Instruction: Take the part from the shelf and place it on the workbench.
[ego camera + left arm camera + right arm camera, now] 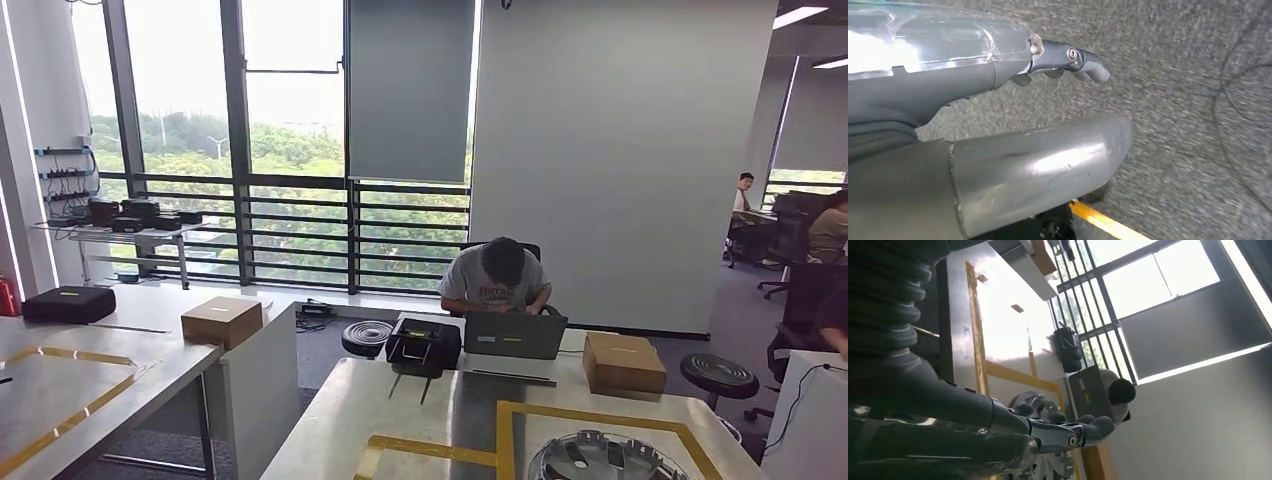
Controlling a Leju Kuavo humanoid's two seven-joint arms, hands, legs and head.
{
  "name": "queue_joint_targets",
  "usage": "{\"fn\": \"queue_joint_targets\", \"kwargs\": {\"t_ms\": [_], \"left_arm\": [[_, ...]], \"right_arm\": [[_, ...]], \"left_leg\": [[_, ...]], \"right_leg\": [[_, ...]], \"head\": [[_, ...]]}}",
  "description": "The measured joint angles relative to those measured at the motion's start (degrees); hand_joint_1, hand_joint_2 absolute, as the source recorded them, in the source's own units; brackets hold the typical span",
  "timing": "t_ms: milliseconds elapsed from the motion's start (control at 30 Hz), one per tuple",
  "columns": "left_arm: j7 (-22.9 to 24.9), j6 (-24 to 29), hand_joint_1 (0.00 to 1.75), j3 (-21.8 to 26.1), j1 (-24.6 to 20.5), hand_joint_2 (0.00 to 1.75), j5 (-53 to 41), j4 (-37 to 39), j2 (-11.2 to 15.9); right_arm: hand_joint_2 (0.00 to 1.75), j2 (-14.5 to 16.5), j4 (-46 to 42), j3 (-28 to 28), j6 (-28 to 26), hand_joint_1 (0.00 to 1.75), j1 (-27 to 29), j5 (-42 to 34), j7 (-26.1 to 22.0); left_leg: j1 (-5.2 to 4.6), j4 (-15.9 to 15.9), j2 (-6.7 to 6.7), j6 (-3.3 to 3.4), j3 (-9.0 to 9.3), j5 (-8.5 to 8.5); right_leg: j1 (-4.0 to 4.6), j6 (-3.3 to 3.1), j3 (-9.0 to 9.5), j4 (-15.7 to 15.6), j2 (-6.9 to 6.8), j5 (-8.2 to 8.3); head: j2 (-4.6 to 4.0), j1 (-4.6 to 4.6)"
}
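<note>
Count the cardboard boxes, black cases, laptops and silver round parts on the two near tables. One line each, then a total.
Cardboard boxes: 2
Black cases: 2
Laptop: 1
Silver round part: 1
Total: 6
</note>
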Motion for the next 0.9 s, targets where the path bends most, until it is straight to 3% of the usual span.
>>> {"fn": "queue_joint_targets", "kwargs": {"t_ms": [33,133,167,233,300,333,400,467,500,533,567,600,633,700,733,800,833,900], "left_arm": [[0.2,0.1,0.00,-0.1,0.0,0.00,0.0,0.0,0.1],[0.4,0.2,0.00,-0.4,0.0,0.00,-0.2,0.0,0.1],[0.3,0.2,0.00,-0.6,-0.1,0.00,-0.2,0.0,0.1],[0.2,0.2,0.00,-0.9,-0.1,0.00,-0.2,0.0,0.0],[0.1,0.2,0.00,-1.1,0.0,0.00,-0.2,0.0,-0.2],[0.0,0.2,0.00,-1.2,0.0,0.00,-0.2,0.0,-0.2],[0.0,0.2,0.00,-1.4,0.0,0.00,-0.2,0.0,-0.3],[-0.1,0.2,0.00,-1.5,0.0,0.00,-0.2,0.0,-0.3],[-0.2,0.2,0.00,-1.6,0.0,0.00,-0.3,0.0,-0.3],[-0.3,0.2,0.00,-1.7,0.0,0.00,-0.4,0.0,-0.4],[-0.4,0.1,0.00,-1.8,0.0,0.00,-0.4,0.0,-0.4],[-0.5,0.1,0.00,-1.9,-0.1,0.00,-0.5,0.0,-0.4],[-0.5,0.1,0.00,-1.9,-0.1,0.00,-0.5,0.0,-0.5],[-0.6,0.1,0.00,-2.0,-0.3,0.00,-0.6,0.0,-0.5],[-0.6,0.1,0.00,-2.0,-0.3,0.00,-0.6,0.0,-0.5],[-0.6,0.0,0.00,-2.0,-0.3,0.00,-0.7,0.0,-0.5],[-0.6,0.0,0.00,-2.0,-0.3,0.00,-0.7,0.0,-0.6],[-0.5,0.0,0.00,-2.0,-0.3,0.00,-0.7,0.0,-0.7]], "right_arm": [[1.75,-0.1,0.0,0.1,-0.4,0.00,0.0,-0.1,0.0],[1.75,-0.7,0.0,0.4,-1.2,0.00,-0.2,-0.4,0.0],[1.75,-0.9,-0.1,0.5,-1.4,0.00,-0.2,-0.5,0.1],[1.75,-1.3,-0.3,0.5,-1.6,0.00,-0.4,-0.7,0.4],[1.75,-1.7,-0.6,0.5,-1.8,0.00,-0.4,-0.8,0.8],[1.75,-1.8,-0.7,0.5,-1.9,0.00,-0.4,-0.8,0.9],[1.75,-2.0,-0.7,0.5,-2.1,0.00,-0.4,-0.8,1.1],[1.75,-2.1,-0.7,0.5,-2.2,0.00,-0.4,-0.8,1.1],[1.75,-2.1,-0.7,0.5,-2.2,0.00,-0.4,-0.8,1.2],[1.75,-2.2,-0.7,0.5,-2.2,0.00,-0.4,-0.8,1.2],[1.75,-2.2,-0.7,0.4,-2.2,0.00,-0.4,-0.9,1.2],[1.75,-2.2,-0.7,0.4,-2.2,0.00,-0.4,-1.0,1.2],[1.75,-2.2,-0.7,0.4,-2.1,0.00,-0.4,-1.2,1.2],[1.75,-2.2,-0.7,0.1,-1.9,0.00,-0.4,-1.6,1.2],[1.75,-2.2,-0.7,-0.1,-1.8,0.00,-0.4,-1.7,1.2],[1.75,-2.2,-0.7,-0.5,-1.6,0.00,-0.4,-1.9,1.2],[1.75,-2.2,-0.7,-0.6,-1.5,0.00,-0.3,-2.0,1.2],[1.75,-2.3,-0.6,-0.9,-1.4,0.00,-0.3,-2.0,1.2]], "left_leg": [[-0.12,0.2,0.00,-0.01,-0.47,0.26],[-0.42,0.7,-0.07,-0.32,-1.48,0.95],[-0.46,0.8,-0.07,-0.60,-1.73,1.30],[-0.45,0.8,-0.02,-1.33,-2.19,2.13],[-0.39,1.2,0.01,-2.02,-3.00,2.03],[-0.39,2.1,0.00,-2.29,-3.59,0.82],[-0.20,6.9,-0.04,-2.68,-5.24,-4.33],[-0.01,14.2,-0.07,-3.02,-6.68,-8.87],[0.01,16.5,-0.08,-3.15,-6.62,-9.01],[0.02,17.5,-0.08,-3.24,-5.85,-7.98],[0.02,16.0,-0.07,-3.23,-4.10,-6.00],[0.03,13.0,-0.10,-3.15,-1.48,-4.32],[-0.02,8.9,-0.14,-2.98,1.54,-3.88],[-0.19,1.9,-0.29,-2.31,5.82,-5.18],[-0.34,0.3,-0.36,-1.86,6.52,-5.79],[-0.40,0.0,-0.35,-0.87,5.85,-5.05],[-0.35,0.0,-0.30,-0.37,5.25,-4.37],[-0.20,0.0,-0.20,0.35,3.59,-2.81]], "right_leg": [[0.03,-0.22,1.62,-1.6,0.00,1.24],[0.36,-1.38,9.16,-13.2,0.03,4.82],[0.52,-1.69,10.76,-16.1,0.06,5.04],[0.82,-2.02,11.57,-18.1,0.09,5.00],[0.68,-2.38,10.77,-18.6,-0.12,5.85],[0.57,-2.63,10.20,-18.8,-0.26,6.40],[0.57,-3.03,8.79,-18.9,-0.50,7.53],[0.77,-3.18,6.93,-18.4,-0.63,8.64],[0.84,-3.15,5.90,-18.1,-0.69,9.22],[0.89,-3.07,4.71,-17.7,-0.75,9.83],[0.90,-2.95,3.64,-17.2,-0.77,10.32],[0.89,-2.78,2.61,-16.7,-0.77,10.81],[0.94,-2.55,1.74,-16.1,-0.74,11.22],[1.03,-2.01,0.78,-15.4,-0.71,12.13],[1.03,-1.70,0.59,-15.4,-0.71,12.67],[0.86,-1.07,0.29,-15.5,-0.64,13.18],[0.75,-0.72,-0.04,-14.9,-0.56,11.97],[0.56,-0.08,-1.13,-10.2,-0.42,6.26]], "head": [[0.00,0.01],[-0.01,0.03],[-0.01,0.02],[0.00,0.01],[-0.02,0.00],[-0.03,-0.03],[-0.05,-0.08],[-0.04,-0.08],[-0.04,-0.08],[-0.04,-0.07],[-0.04,-0.06],[-0.03,-0.06],[-0.02,-0.08],[0.00,-0.08],[0.01,-0.06],[-0.03,-0.03],[-0.04,-0.01],[-0.09,0.01]]}}
